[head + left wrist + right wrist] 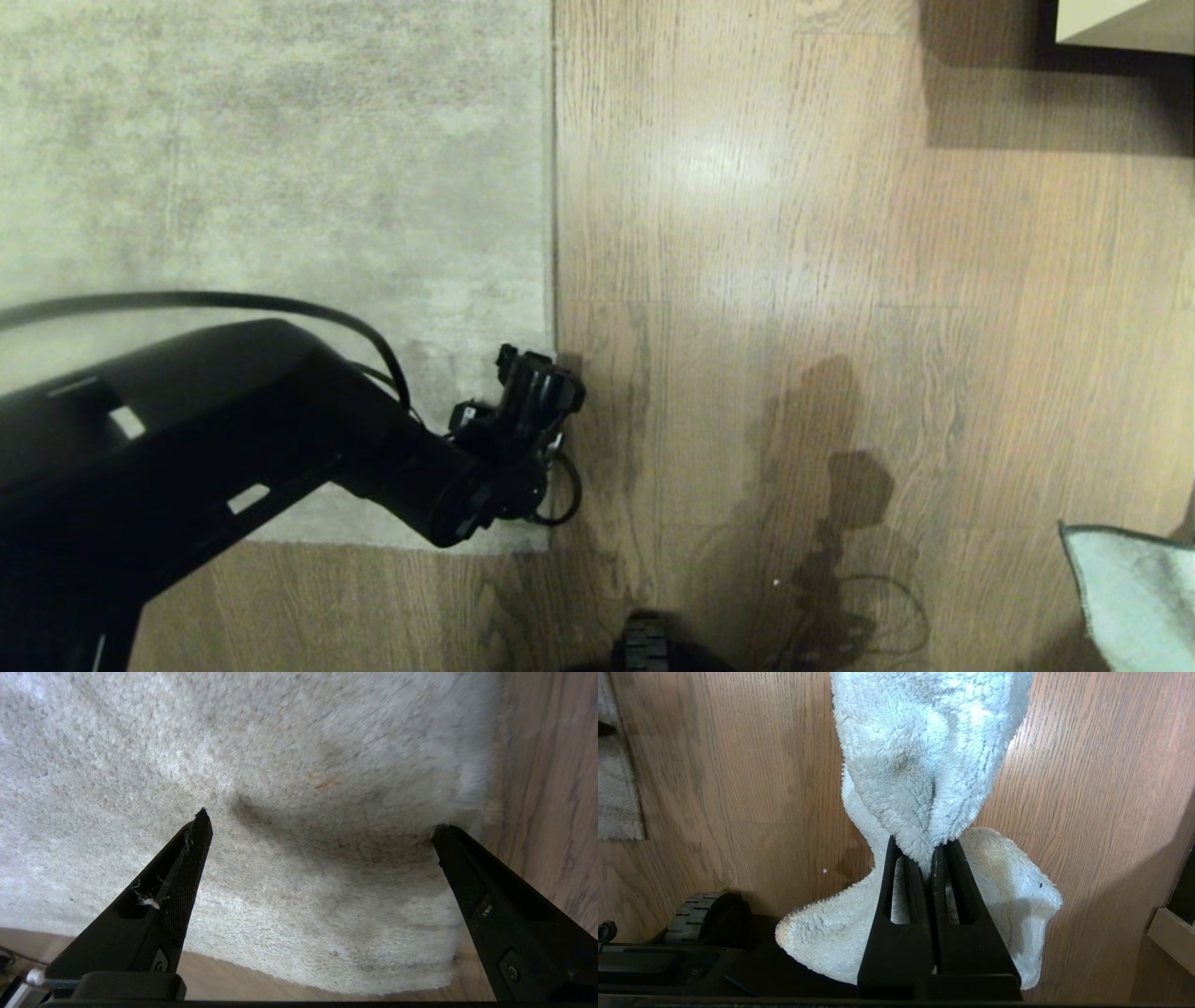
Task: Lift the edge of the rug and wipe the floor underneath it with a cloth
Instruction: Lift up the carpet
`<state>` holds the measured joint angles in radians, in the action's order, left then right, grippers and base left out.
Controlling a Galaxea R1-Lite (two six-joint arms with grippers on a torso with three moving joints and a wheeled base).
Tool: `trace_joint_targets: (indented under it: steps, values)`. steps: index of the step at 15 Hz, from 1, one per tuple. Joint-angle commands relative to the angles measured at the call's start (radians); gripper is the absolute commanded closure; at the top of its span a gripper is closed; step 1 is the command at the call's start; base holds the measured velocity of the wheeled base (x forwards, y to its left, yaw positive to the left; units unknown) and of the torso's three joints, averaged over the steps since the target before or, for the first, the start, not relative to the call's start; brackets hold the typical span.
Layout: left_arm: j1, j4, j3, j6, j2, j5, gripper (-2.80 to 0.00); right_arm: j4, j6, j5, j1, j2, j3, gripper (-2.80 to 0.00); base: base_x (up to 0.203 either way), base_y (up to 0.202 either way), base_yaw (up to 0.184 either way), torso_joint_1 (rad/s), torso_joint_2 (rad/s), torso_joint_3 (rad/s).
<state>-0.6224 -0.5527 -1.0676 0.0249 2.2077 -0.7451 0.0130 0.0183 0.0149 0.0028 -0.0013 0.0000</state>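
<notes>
- Left gripper (317, 826) is spread about as wide as it goes and has nothing in it; it's hanging right over the rug edge (549, 233), down near the rug's corner.
- Left wrist view is the only one that gets in close: one finger (187, 868) sits over the pile, the other right at the border where the rug meets the floor (794, 280). There's also a small orange speck on the pile that the head view doesn't pick up.
- Right gripper (933, 851) is clamped tight on the cloth (924, 765), which bunches up through the fingers over bare floor. The head view only catches a corner of that cloth, bottom right, well apart from the rug.
- Rug looks like it's lying flat, nothing lifted.
- Count: one rug, one cloth, two grippers. No containers anywhere.
</notes>
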Motion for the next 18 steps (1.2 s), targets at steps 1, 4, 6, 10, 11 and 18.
trace_joint_targets:
  steps: [1, 4, 6, 10, 11, 18]
  values:
    - [-0.026, -0.009, -0.03, 0.006, 0.004, 0.001, -2.8, 0.001, 0.002, 0.0, 0.0, 0.001, 0.0, 0.0, 0.0, 0.0, 0.0, 0.0, 0.0, 0.0]
    - [-0.069, -0.005, -0.038, 0.007, -0.011, 0.0, -2.8, 0.001, 0.0, 0.0, 0.0, 0.001, 0.0, 0.0, 0.0, 0.0, 0.0, 0.0, 0.0, 0.0]
    - [-0.08, -0.001, -0.041, 0.007, -0.019, 0.001, -2.8, 0.001, 0.0, 0.0, 0.0, 0.001, 0.0, 0.0, 0.0, 0.0, 0.0, 0.0, 0.0, 0.0]
    - [-0.074, 0.0, -0.039, 0.006, -0.009, -0.003, -2.8, 0.001, 0.002, 0.0, 0.0, 0.001, 0.0, 0.0, 0.0, 0.0, 0.0, 0.0, 0.0, 0.0]
    - [-0.071, 0.006, -0.034, 0.006, -0.011, -0.006, -2.8, 0.001, 0.0, 0.0, 0.0, 0.001, 0.0, 0.0, 0.0, 0.0, 0.0, 0.0, 0.0, 0.0]
    - [-0.01, 0.015, 0.003, 0.002, 0.009, -0.007, -2.8, 0.001, 0.0, 0.0, 0.0, 0.001, 0.0, 0.0, 0.0, 0.0, 0.0, 0.0, 0.0, 0.0]
